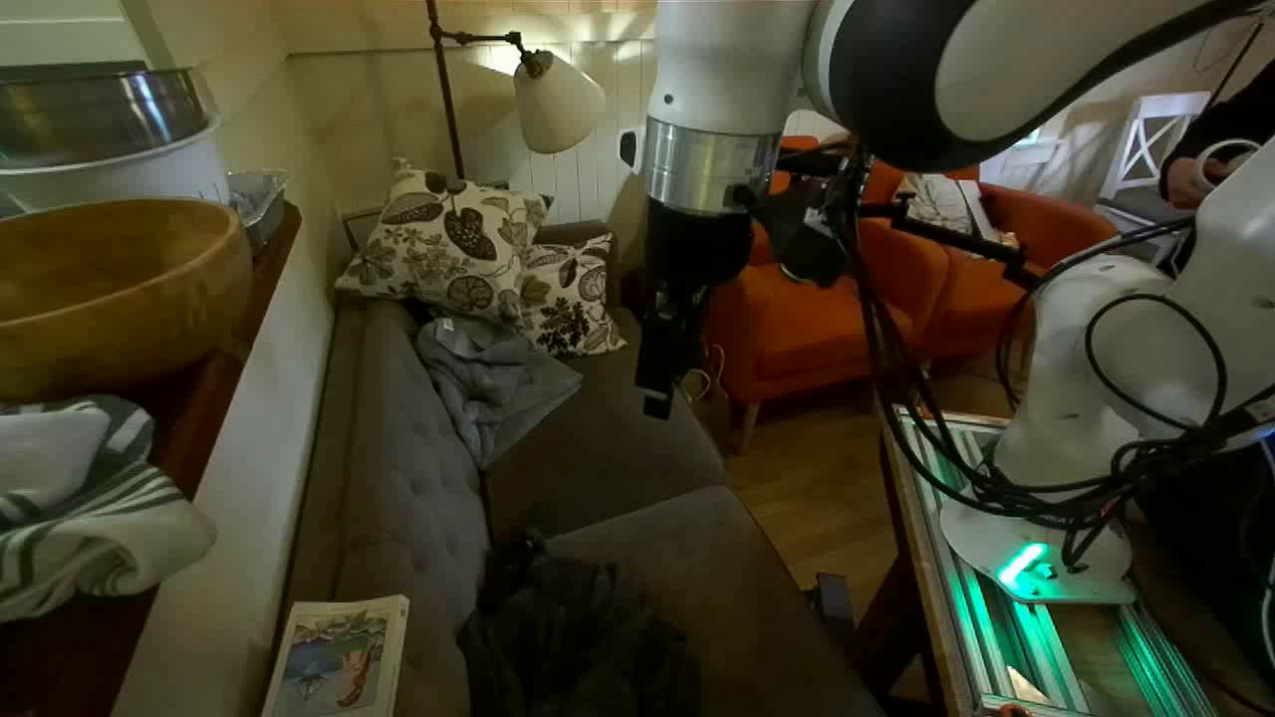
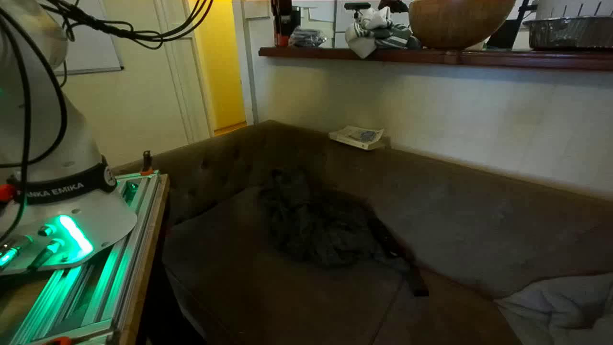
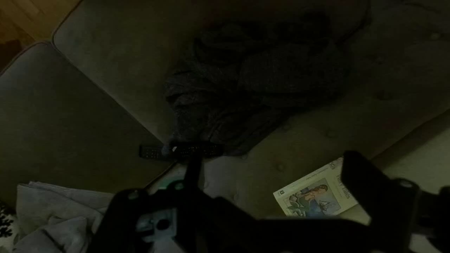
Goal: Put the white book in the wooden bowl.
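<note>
"White book [image 3: 313, 196]: where does it lie?"

"Flat, illustrated cover upward, on top of the backrest of the sofa [image 2: 479, 215]. The wooden bowl [image 1: 139, 304] stands on the ledge [image 2: 536, 60] above and behind that backrest."

"And the gripper [image 3: 273, 159]?"

"Suspended above the sofa, apart from the book; its fingers [image 3: 362, 175] are spread wide and hold nothing."

"Which step does this arrangement illustrate?"

"By inference, the approach: the book is not yet grasped."

"What does the next move call for?"

"Probably travel toward the sofa's backrest, some turning to bring one finger to each side of the book, then a descent before the fingers press inward. The later lift should rise high enough to clear the ledge. One reservation: the wrist view is dim, so whether any edge of the book overhangs the backrest cannot be told."
</note>
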Motion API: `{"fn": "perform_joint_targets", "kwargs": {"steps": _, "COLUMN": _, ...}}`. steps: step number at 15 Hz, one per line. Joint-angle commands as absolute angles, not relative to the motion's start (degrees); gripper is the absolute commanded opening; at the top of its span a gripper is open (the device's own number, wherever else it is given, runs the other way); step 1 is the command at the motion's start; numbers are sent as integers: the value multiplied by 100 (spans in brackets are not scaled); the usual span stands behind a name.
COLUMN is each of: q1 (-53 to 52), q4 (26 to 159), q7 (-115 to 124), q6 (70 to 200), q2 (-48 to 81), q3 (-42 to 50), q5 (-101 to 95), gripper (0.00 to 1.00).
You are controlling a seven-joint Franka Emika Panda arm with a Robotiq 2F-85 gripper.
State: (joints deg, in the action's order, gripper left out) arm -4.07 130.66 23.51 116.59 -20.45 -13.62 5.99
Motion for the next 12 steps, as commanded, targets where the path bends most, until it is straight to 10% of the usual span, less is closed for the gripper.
{"fn": "perform_joint_targets", "kwargs": {"steps": 1, "q1": -474, "q4": 13054, "q7": 2371, "q6": 11645, "q2": -2038, "q3": -1302, "q5": 572, "gripper": 100}}
{"fn": "perform_joint_targets", "kwargs": {"steps": 12, "q1": -332, "q4": 13178, "q7": 3072, "q6": 11937, "q2": -2201, "q3": -1480, "q5": 240, "gripper": 100}}
